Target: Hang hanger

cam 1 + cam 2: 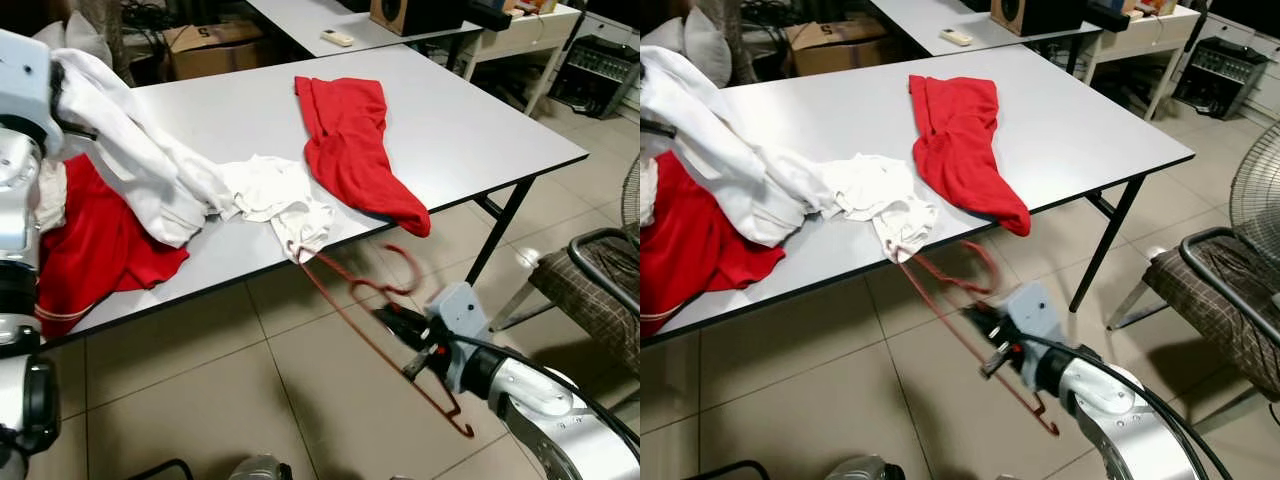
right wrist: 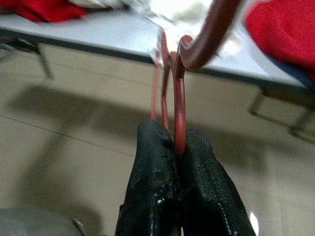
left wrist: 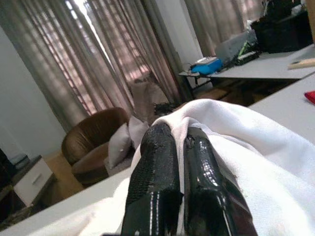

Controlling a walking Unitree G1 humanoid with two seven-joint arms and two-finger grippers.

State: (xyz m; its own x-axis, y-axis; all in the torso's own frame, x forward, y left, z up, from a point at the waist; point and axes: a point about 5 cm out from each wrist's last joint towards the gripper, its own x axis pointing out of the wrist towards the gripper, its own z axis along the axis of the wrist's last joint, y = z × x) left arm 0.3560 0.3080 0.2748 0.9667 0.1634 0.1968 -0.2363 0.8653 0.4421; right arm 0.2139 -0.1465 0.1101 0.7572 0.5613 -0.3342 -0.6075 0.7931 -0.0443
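Red wire hanger [image 1: 385,330], thin, hook blurred, off the table, in the air below the table edge over the floor. Tilted: one end tucked in the white shirt [image 1: 285,205] hanging over the edge, other end low, nearer the robot. Pinched at mid-frame by right gripper [image 2: 176,147].

The table [image 1: 470,120] is pale grey with a black edge. On it lie a red cloth [image 1: 355,150] at the middle, another red cloth [image 1: 95,250] at the near left, and a white garment [image 1: 190,185] between them. The hanger [image 1: 385,335] is dark red wire. The floor [image 1: 210,400] is beige tile with dark seams. The chair [image 1: 590,290] at right has a brown checked seat. Both grippers' fingers [image 2: 152,196] are black.
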